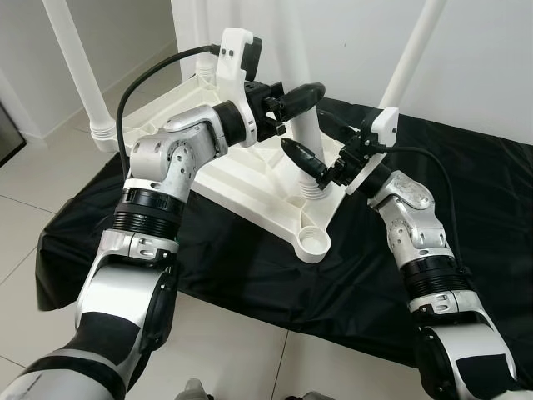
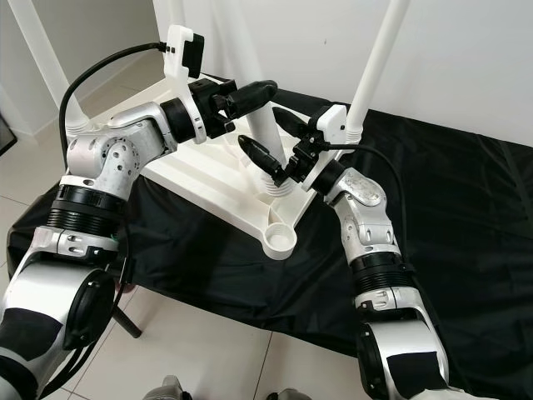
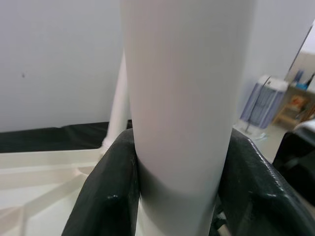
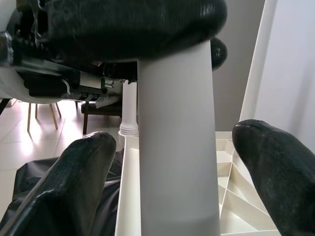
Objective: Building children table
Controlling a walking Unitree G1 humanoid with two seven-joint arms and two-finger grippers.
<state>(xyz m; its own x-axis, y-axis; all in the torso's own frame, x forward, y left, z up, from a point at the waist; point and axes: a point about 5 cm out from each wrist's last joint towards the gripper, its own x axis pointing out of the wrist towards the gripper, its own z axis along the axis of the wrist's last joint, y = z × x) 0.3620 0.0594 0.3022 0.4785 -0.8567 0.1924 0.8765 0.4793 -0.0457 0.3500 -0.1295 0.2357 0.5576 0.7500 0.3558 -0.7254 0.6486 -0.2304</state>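
White plastic table leg (image 1: 305, 142) is being clamped upright by the left gripper (image 1: 301, 98); the right gripper (image 1: 321, 157), jaws spread, is straddling it low, without touching it.

The white leg (image 3: 182, 98) clamped in the left pincer (image 1: 293, 107) runs out past the frame's top, its upper end unseen. The other upright legs (image 1: 79, 67) are cut off likewise. Behind the right pincer (image 1: 321, 158), furniture (image 4: 98, 110) beyond the leg looks like chairs or a table.
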